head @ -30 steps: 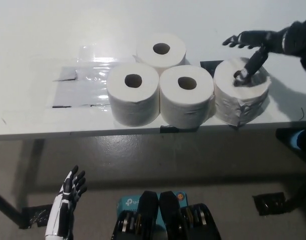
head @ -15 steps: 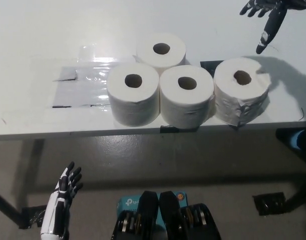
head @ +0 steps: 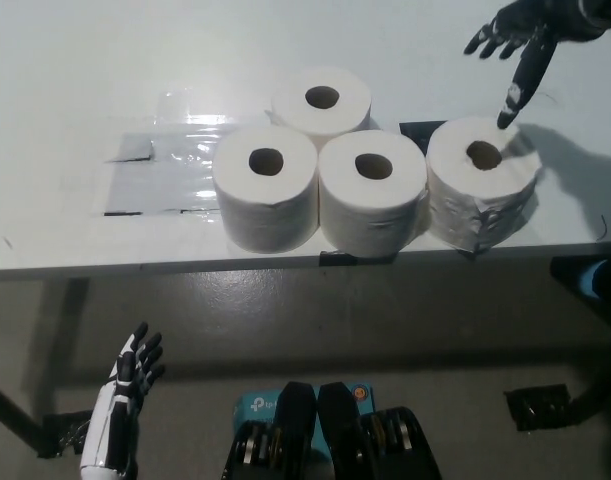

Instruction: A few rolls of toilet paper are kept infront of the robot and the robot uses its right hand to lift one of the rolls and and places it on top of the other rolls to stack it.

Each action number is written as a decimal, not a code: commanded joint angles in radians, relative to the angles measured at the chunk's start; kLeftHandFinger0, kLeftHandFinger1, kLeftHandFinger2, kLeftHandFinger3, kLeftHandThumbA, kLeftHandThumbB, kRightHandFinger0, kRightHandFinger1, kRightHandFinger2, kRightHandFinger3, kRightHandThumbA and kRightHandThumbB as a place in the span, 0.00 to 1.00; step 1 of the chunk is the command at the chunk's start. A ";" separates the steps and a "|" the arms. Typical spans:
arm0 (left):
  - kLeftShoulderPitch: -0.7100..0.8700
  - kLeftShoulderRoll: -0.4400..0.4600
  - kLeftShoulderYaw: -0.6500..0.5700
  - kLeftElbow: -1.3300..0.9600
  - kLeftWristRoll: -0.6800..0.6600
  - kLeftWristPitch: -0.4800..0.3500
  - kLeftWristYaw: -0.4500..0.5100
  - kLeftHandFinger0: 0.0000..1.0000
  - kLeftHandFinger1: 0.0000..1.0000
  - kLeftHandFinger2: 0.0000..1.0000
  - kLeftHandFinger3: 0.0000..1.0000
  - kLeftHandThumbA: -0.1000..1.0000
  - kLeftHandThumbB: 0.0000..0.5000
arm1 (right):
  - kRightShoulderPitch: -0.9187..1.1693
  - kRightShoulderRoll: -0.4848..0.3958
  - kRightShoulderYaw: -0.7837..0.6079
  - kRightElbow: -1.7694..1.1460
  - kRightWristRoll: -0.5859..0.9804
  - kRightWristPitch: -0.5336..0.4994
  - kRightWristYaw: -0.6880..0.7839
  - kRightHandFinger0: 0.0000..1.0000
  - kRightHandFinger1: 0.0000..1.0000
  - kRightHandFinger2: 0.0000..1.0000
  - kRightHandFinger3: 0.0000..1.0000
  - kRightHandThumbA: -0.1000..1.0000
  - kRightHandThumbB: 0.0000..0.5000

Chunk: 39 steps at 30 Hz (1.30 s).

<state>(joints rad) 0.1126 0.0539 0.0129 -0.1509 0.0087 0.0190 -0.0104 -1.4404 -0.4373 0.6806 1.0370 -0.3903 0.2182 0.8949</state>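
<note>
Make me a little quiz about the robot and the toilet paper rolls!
1. True or false: the right hand is holding a roll.
2. How many rolls stand on the table?
A) two B) four C) six
3. Fill in: the left hand hangs below the table's edge, and its colour is ____.

Key:
1. False. It is open, above the rightmost roll, with nothing in it.
2. B. The others are the back roll, the front left roll and the middle roll.
3. White.

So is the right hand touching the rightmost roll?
Cannot tell: in the head view the right hand points a finger over the rightmost roll; overlap hides any gap.
</note>
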 commanded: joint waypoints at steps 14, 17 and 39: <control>-0.007 0.011 0.005 -0.033 -0.009 -0.035 -0.008 1.00 1.00 1.00 1.00 1.00 0.02 | -0.012 0.065 -0.083 0.137 -0.032 -0.091 -0.103 1.00 1.00 1.00 1.00 1.00 0.51; -0.005 0.007 0.008 -0.033 -0.013 -0.035 -0.006 1.00 1.00 1.00 1.00 1.00 0.05 | -0.007 0.059 -0.093 0.131 -0.037 -0.125 -0.117 1.00 1.00 1.00 1.00 1.00 0.53; -0.002 0.010 0.007 -0.026 -0.007 -0.045 -0.007 1.00 1.00 1.00 1.00 1.00 0.01 | -0.043 0.044 -0.085 0.147 -0.101 -0.127 -0.154 1.00 1.00 1.00 1.00 1.00 0.61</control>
<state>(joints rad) 0.1128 0.0541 0.0150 -0.1526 0.0051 0.0138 -0.0114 -1.4091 -0.3660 0.6050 1.1926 -0.4640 0.1050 0.7763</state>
